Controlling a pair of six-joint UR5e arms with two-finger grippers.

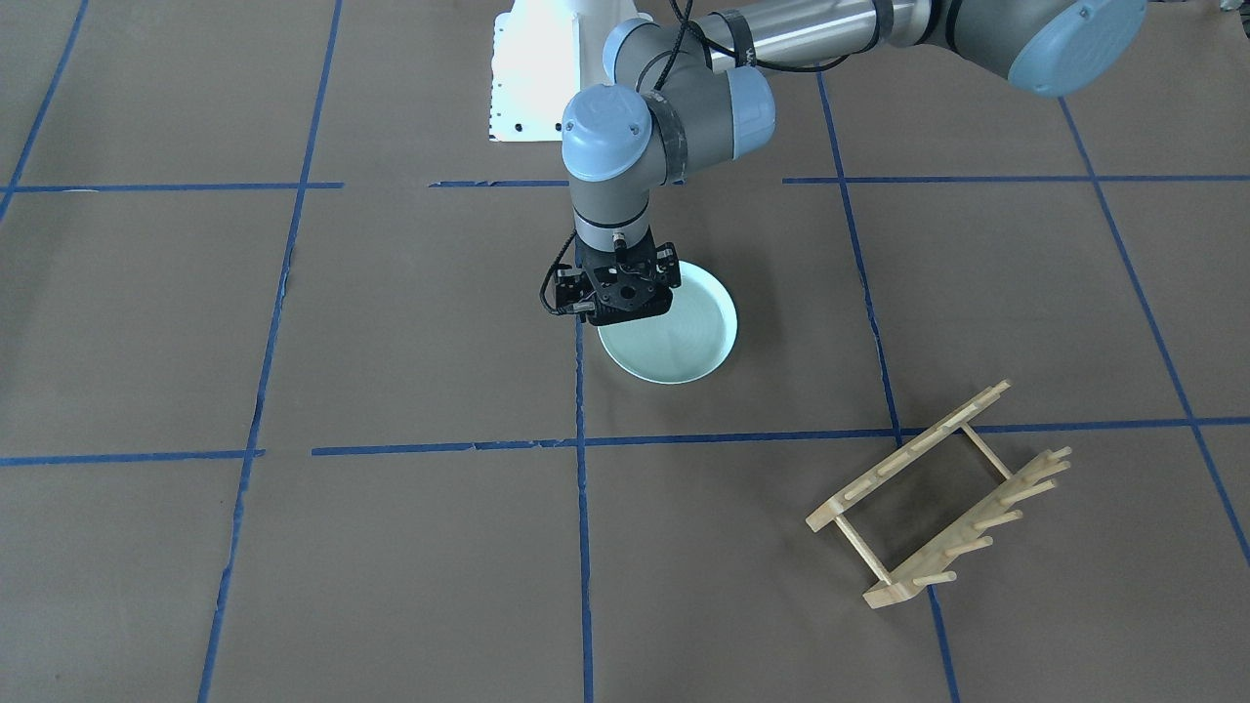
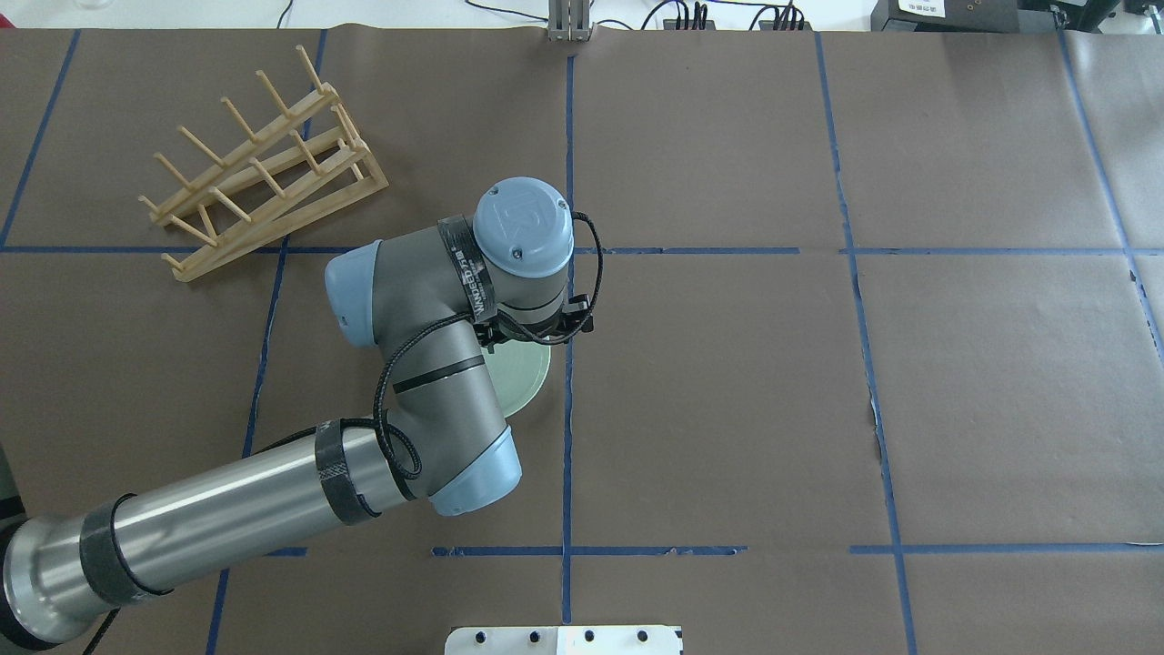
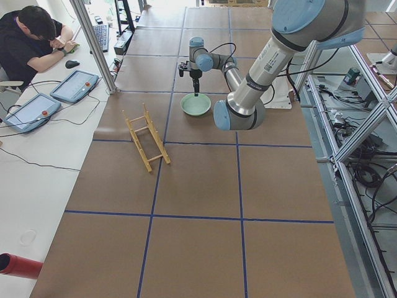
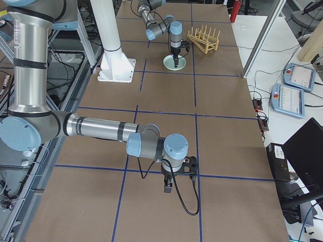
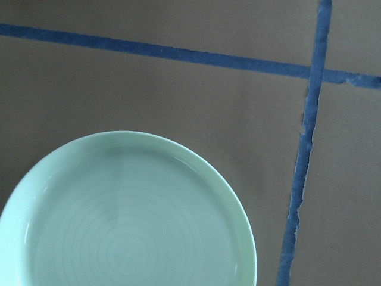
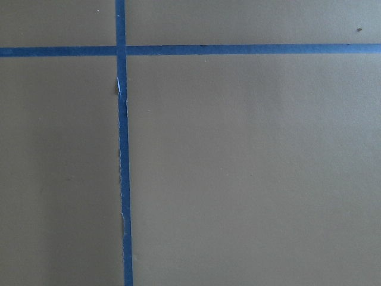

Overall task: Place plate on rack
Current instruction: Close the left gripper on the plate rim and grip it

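Exterior front-facing: left tool [image 1: 622,307], openness indiscernible, hangs over smooth round ringed plate [image 1: 684,337].

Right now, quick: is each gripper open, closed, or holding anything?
Left gripper: cannot tell; it is poised at the plate edge.
Right gripper: cannot tell; it shows only in the right side view.

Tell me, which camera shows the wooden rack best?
The overhead exterior view: the rack sits large and unblocked, with both peg rows distinct. The front-facing view shows it whole too, pegs foreshortened. Both side views show it much smaller. The wrist cameras miss it.
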